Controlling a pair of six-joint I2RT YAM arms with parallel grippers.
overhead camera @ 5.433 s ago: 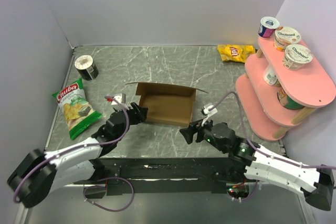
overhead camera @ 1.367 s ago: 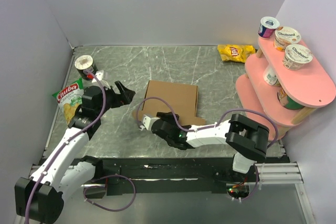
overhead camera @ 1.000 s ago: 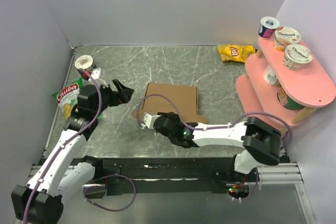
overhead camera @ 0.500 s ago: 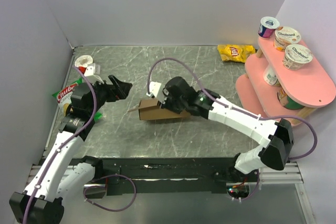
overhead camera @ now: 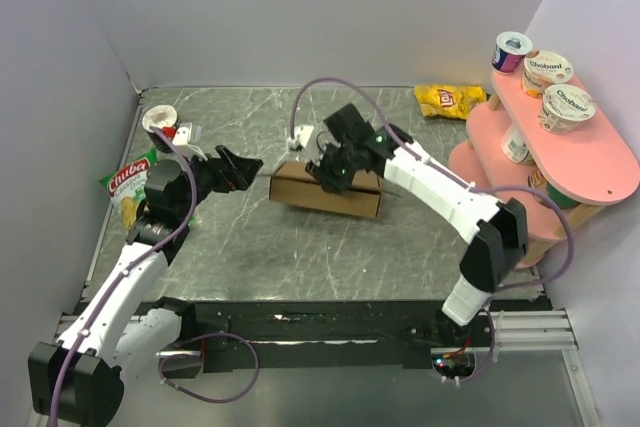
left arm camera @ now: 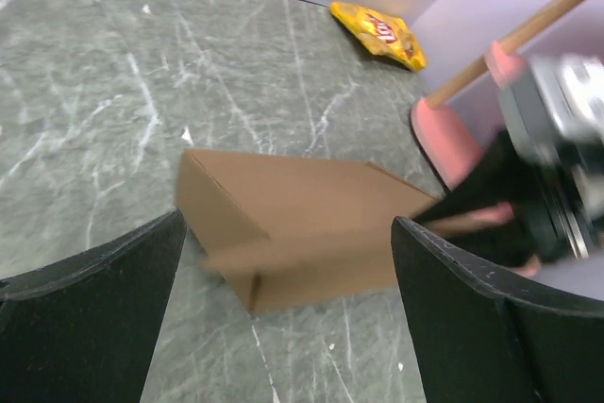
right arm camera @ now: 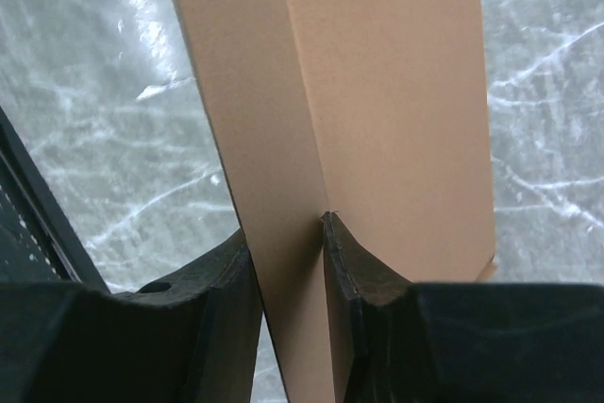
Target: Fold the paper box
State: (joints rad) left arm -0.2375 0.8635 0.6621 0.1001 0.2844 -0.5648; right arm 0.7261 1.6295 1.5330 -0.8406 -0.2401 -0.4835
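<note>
One paper box [overhead camera: 325, 190]; two snack bags [overhead camera: 450, 100]; one pink rack [overhead camera: 600, 162]; cups [overhead camera: 568, 107], perhaps five; one can [overhead camera: 158, 117].

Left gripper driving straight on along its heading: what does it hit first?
Probably the paper box: its end sits dead ahead of the left gripper, centred between its open jaws. Depth unclear.

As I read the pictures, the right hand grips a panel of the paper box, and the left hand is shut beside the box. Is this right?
Not quite. The left hand is open, not shut: the left wrist view shows its fingers spread wide, with the paper box ahead of them, untouched. The right hand does grip a panel of the box.
</note>
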